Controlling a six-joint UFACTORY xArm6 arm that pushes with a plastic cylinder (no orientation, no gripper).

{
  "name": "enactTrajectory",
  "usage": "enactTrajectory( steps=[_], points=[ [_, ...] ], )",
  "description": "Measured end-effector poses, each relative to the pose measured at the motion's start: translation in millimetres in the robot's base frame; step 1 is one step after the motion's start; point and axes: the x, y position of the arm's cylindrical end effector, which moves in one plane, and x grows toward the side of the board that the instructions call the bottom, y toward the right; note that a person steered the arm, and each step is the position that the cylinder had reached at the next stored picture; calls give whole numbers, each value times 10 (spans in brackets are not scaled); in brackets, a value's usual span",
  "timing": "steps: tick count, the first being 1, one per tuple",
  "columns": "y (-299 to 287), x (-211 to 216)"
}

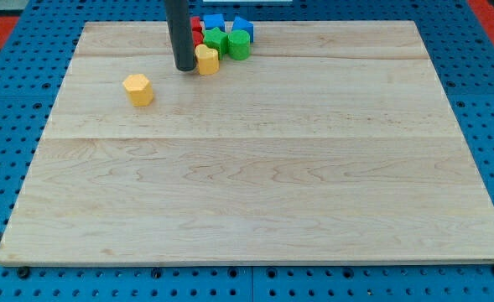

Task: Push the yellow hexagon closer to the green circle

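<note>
The yellow hexagon (137,89) lies alone on the wooden board (255,184) at the view's upper left. The green circle (238,44) sits in a cluster near the view's top edge. My tip (184,68) is down on the board between them, right of the hexagon and touching or almost touching the left side of a second yellow block (206,59), a heart. The rod rises out of the view's top.
The cluster at the top holds a green star-like block (216,39), two blue blocks (213,21) (242,26) and a red block (197,30) partly hidden behind the rod. Blue pegboard (12,101) surrounds the board.
</note>
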Motion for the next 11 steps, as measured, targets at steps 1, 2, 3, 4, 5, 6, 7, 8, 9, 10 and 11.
enactTrajectory(
  steps=[1, 2, 3, 4, 5, 6, 7, 8, 9, 10, 11],
  points=[
    [-25, 390],
    [-26, 886],
    [-338, 1297],
    [-1146, 1211],
    [-1584, 873],
    [-1599, 600],
    [-1095, 574],
    [-248, 574],
    [186, 574],
    [195, 573],
    [435, 524]
  ],
)
